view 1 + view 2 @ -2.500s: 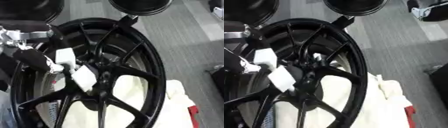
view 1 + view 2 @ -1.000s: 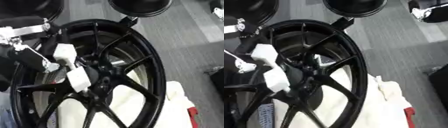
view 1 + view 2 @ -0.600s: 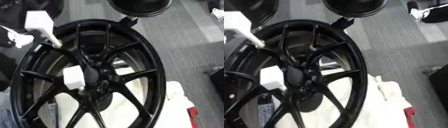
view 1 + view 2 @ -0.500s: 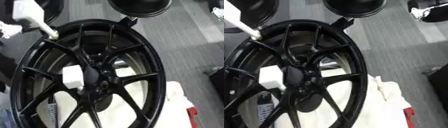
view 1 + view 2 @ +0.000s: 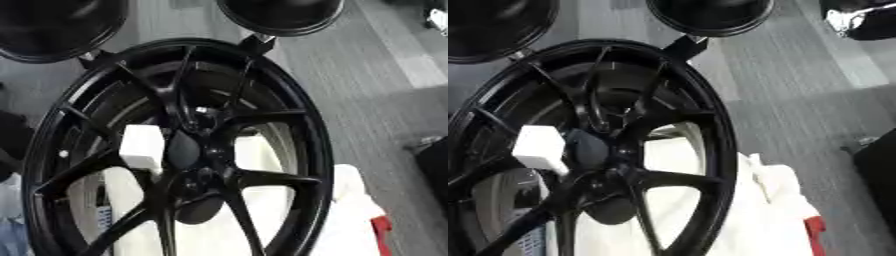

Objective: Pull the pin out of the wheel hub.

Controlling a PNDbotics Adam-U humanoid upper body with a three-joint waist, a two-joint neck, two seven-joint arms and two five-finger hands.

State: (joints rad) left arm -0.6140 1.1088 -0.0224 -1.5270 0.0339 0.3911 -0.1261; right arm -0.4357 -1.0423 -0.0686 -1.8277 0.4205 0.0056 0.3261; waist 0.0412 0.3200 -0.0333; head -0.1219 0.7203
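Note:
A black multi-spoke wheel (image 5: 262,117) fills both eye views, lying tilted on a white cloth. Its hub (image 5: 186,150) is a dark oval cap at the centre where the spokes meet. A white block (image 5: 142,146) sits against the hub's left side, also visible in the right eye view as the white block (image 5: 538,148). No separate pin can be made out at the hub. Only my right hand shows, at the top right edge of both views.
Two more black round wheels stand behind, one at top left (image 5: 52,22) and one at top centre (image 5: 280,12). A white cloth (image 5: 354,215) with a red item (image 5: 382,232) lies at lower right. Grey carpet (image 5: 385,75) runs to the right, with a dark object (image 5: 433,165) at its edge.
The left hand, which was at the hub with a white piece and thin rod, lifted away up and left and has left the view. One white block stays at the hub.

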